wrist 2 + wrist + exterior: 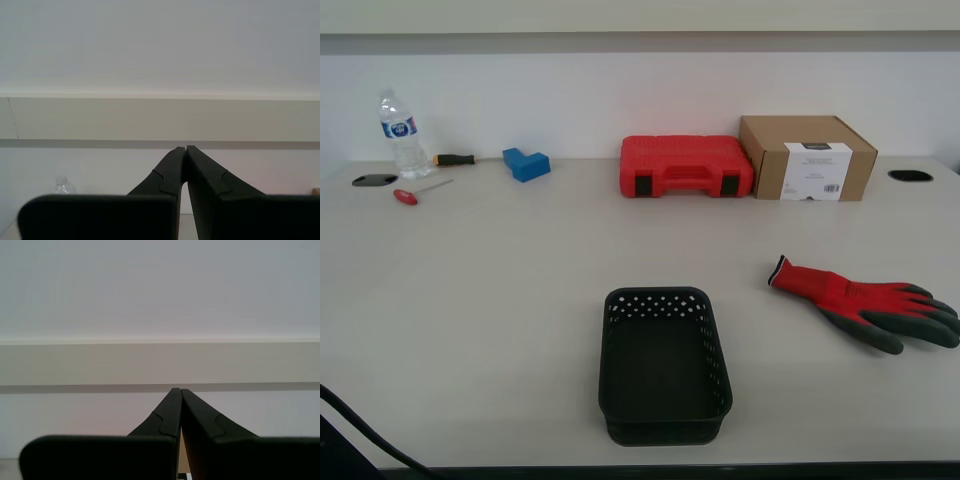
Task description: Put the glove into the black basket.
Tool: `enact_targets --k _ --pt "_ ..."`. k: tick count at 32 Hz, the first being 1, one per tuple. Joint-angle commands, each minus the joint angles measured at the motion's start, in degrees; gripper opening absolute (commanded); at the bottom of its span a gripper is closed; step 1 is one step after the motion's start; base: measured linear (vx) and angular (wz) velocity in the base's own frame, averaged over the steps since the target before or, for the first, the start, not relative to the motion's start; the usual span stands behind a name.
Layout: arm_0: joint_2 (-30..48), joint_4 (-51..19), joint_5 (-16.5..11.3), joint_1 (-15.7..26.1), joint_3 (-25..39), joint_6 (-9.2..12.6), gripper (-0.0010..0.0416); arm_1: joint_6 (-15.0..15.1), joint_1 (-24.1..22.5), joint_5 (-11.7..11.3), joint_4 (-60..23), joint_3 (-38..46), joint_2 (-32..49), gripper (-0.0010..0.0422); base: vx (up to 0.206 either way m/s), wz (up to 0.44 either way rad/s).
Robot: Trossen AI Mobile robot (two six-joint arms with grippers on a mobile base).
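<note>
The red glove [860,299] with dark grey rubber fingers lies flat on the table at the exterior view's right, cuff toward the middle. The black basket [665,364] stands empty near the table's front edge, to the glove's left and apart from it. My first gripper [176,390] is shut and empty, aimed at the far wall. My second gripper [186,148] is shut and empty, also aimed at the wall. Neither gripper shows in the exterior view.
Along the back stand a red tool case [685,166], a cardboard box [807,157], a blue block [526,163], a water bottle [402,136], also in the second wrist view [64,185], and two screwdrivers [420,191]. A dark cable [360,430] crosses the front left corner.
</note>
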Motion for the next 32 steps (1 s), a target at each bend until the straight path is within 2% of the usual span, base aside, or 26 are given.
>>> enact_targets --k 1,26,29,32 --pt "0.02 0.15 0.02 0.02 0.04 0.04 0.0001 0.02 -0.02 -0.04 0.17 0.02 0.00 0.0000 0.000 0.000" --pt "0.02 0.15 0.09 0.00 0.04 0.11 0.0001 0.00 -0.02 -0.04 0.17 0.02 0.00 0.0000 0.000 0.000" --pt "0.02 -0.72 2.64 0.00 0.04 0.44 0.0001 0.00 -0.02 -0.04 0.17 0.02 0.00 0.0000 0.000 0.000" --pt "0.02 -3.17 3.28 -0.09 0.04 0.98 0.0001 0.00 -0.02 -0.04 0.17 0.02 0.00 0.0000 0.000 0.000"
